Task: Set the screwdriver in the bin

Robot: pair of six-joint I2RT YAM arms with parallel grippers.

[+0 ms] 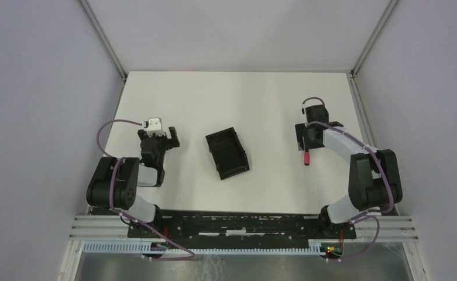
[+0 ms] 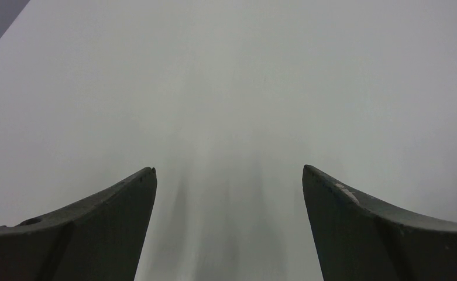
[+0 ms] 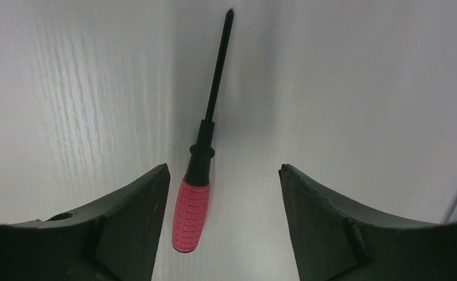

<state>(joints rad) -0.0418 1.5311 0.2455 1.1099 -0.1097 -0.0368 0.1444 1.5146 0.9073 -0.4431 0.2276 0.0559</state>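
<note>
The screwdriver (image 3: 192,211), with a pink-red ribbed handle and a thin dark shaft, lies flat on the white table. In the right wrist view its handle sits between my right gripper's fingers, close to the left finger (image 3: 138,216), and its tip points away. My right gripper (image 3: 223,170) is open above the screwdriver and not touching it. From above, the handle (image 1: 306,158) shows just below my right gripper (image 1: 303,140). The black bin (image 1: 227,153) stands mid-table, to the left of the screwdriver. My left gripper (image 1: 161,140) is open and empty over bare table (image 2: 229,170), left of the bin.
Grey walls with metal corner posts (image 1: 104,41) close in the white table (image 1: 237,99) on the left, right and back. A metal rail (image 1: 243,225) with both arm bases runs along the near edge.
</note>
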